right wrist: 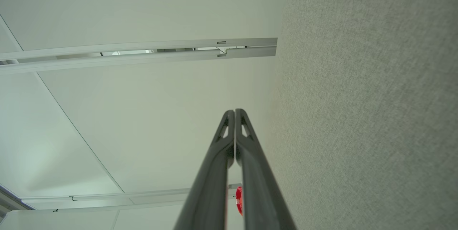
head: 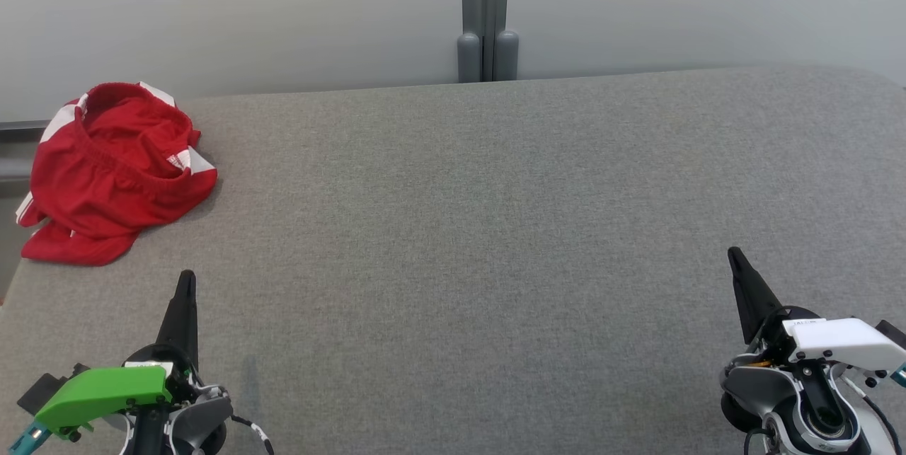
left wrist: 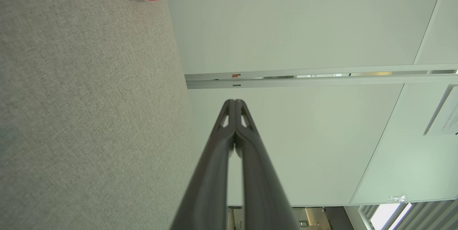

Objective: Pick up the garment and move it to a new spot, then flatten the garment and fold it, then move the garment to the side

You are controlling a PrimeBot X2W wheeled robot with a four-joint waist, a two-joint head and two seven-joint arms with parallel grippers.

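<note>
A crumpled red garment [head: 113, 172] with white side stripes lies bunched at about ten o'clock in the head view, on the far left corner of a grey fabric-covered table [head: 495, 228]. Its waistband gapes upward and its lower folds reach the table's left edge. The robot's left gripper [head: 185, 281], under a green housing, sits at seven o'clock above the near part of the table, its dark fingers pointing toward twelve o'clock. The right gripper [head: 736, 260], under a white housing, sits at five o'clock and leans slightly toward eleven. Each pair of fingers is pressed together tip to tip, closed on itself and touching no cloth. The garment lies at roughly eleven o'clock from the left gripper, clear of it, and well apart from the right gripper across the broad grey surface. In the left wrist view the joined fingers rise from six o'clock, with a corner of the red cloth at the top edge near eleven o'clock. In the right wrist view a sliver of red shows just beside the fingers near six o'clock. A pale wall [head: 283, 9] backs the table, with a grey post [head: 485, 16] at twelve o'clock.
</note>
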